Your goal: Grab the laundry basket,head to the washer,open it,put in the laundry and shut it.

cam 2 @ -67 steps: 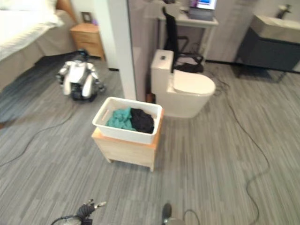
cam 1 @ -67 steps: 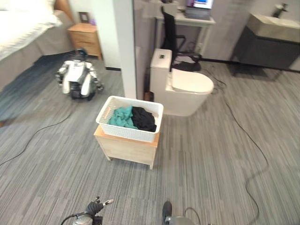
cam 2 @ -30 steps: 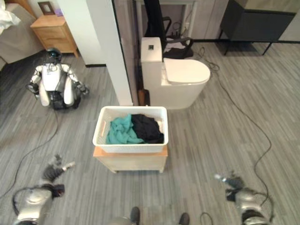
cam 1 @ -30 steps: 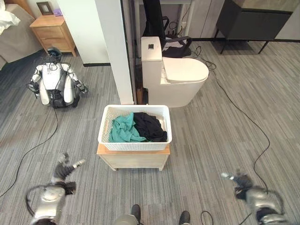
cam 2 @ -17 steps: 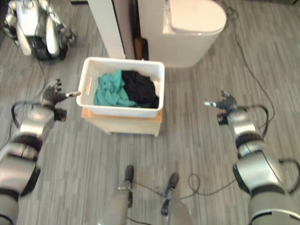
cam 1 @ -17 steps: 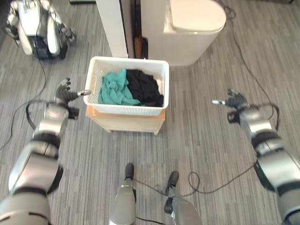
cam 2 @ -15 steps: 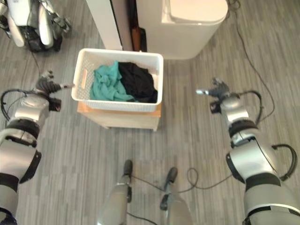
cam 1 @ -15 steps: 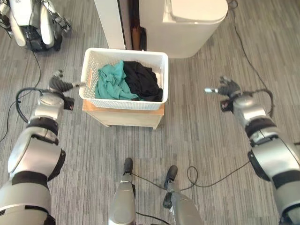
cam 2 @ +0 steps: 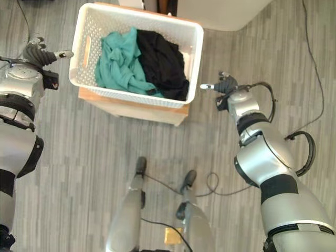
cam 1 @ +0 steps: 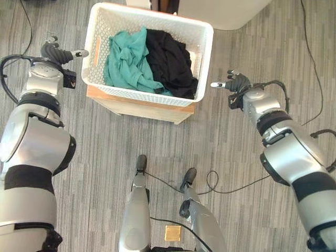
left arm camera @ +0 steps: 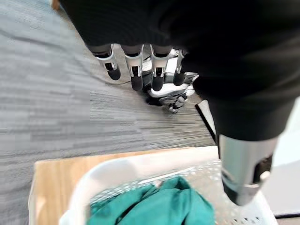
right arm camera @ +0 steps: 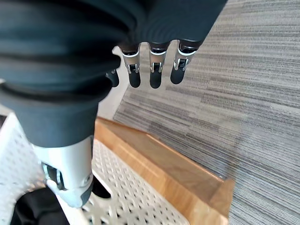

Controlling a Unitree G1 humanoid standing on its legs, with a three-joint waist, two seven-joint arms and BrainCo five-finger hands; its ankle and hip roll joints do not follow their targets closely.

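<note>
White perforated plastic laundry basket (cam 1: 203, 50) with teal and black clothes sits on a low wooden stand (cam 1: 137, 107). From the head, left hand (cam 1: 55, 53) and right hand (cam 1: 234, 83) flank it, apart. Wrist views: both hands' fingers loosely spread, holding nothing.

Head eyes: you look steeply down from overhead, mid-range, both sharing the laundry basket (cam 1: 202, 50) and floor (cam 1: 100, 157) | left wrist: very close, past left hand (left arm camera: 140, 70) onto basket rim | right wrist: very close, past right hand (right arm camera: 150, 70) onto basket corner.
</note>
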